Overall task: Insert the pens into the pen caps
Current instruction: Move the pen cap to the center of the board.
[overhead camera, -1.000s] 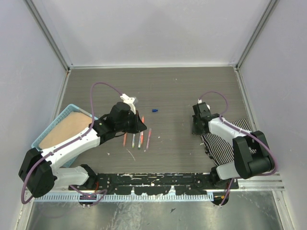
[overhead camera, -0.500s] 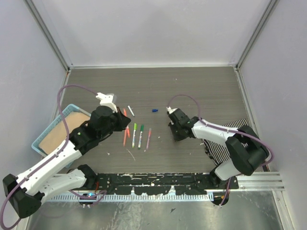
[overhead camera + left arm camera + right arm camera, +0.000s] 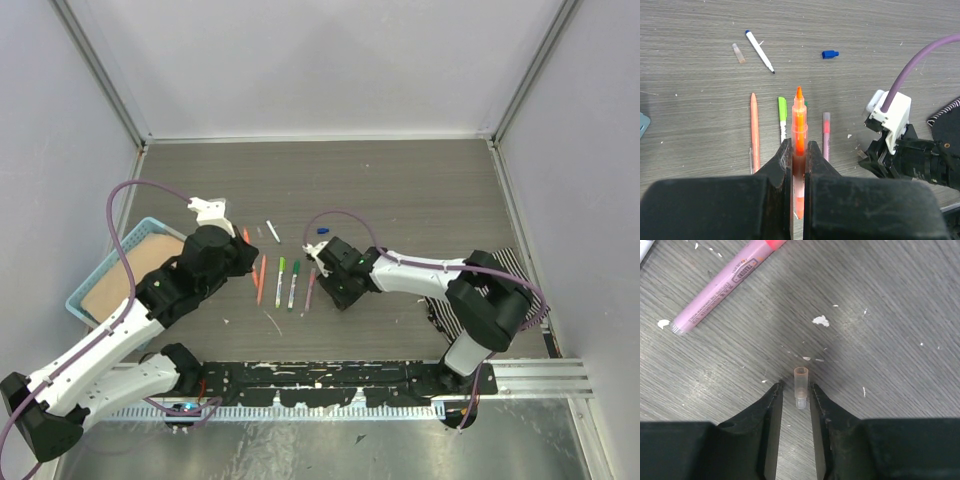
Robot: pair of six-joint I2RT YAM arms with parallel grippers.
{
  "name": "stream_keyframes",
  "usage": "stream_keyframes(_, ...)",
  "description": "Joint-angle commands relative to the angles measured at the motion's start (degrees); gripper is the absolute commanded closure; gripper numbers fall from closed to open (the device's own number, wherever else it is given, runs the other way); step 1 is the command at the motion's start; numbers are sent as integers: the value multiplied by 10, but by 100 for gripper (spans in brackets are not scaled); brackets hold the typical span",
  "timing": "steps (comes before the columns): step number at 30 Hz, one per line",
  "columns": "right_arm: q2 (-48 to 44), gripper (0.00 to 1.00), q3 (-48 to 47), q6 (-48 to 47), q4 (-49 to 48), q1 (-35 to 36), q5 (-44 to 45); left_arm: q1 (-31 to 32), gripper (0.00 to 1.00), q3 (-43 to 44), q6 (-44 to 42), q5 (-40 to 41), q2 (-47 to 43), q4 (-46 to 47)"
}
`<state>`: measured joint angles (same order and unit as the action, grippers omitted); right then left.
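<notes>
My left gripper (image 3: 799, 146) is shut on an uncapped orange pen (image 3: 799, 115), held above the row of pens with its tip pointing away. On the table lie an all-orange pen (image 3: 754, 132), a green-ended pen (image 3: 782, 112), a pink pen (image 3: 826, 132) and a white pen (image 3: 759, 50). A blue pen cap (image 3: 830, 54) and a pale cap (image 3: 738, 52) lie further off. My right gripper (image 3: 795, 386) is low over the table beside the pink pen (image 3: 725, 282). It is narrowly open, with a small translucent orange cap (image 3: 800, 385) between its fingers and a gap on each side.
A blue basket (image 3: 88, 282) with a tan pad sits at the left edge. A striped cloth (image 3: 505, 265) lies at the right under my right arm. White flecks dot the wooden tabletop (image 3: 400, 190). Metal frame walls enclose the table.
My right arm swung left across the table to just right of the pink pen, and its jaws parted slightly. My left arm drew back left with the orange pen, uncovering the row of pens.
</notes>
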<state>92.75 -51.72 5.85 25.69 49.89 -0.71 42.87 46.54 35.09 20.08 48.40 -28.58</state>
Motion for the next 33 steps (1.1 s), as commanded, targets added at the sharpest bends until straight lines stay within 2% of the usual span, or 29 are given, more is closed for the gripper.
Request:
stream_keyframes(1, -1, 63, -19, -6, 19, 12, 29, -3, 98, 1, -6, 13, 0, -2)
stream_keyframes(7, -16, 57, -14, 21, 27, 16, 51, -3, 97, 0, -8, 14, 0, -2)
stream_keyframes(17, -26, 63, -3, 56, 38, 16, 54, -3, 96, -1, -9, 12, 5, 4)
stream_keyframes(33, -62, 62, -4, 79, 24, 16, 57, -2, 97, -6, -9, 7, 6, 6)
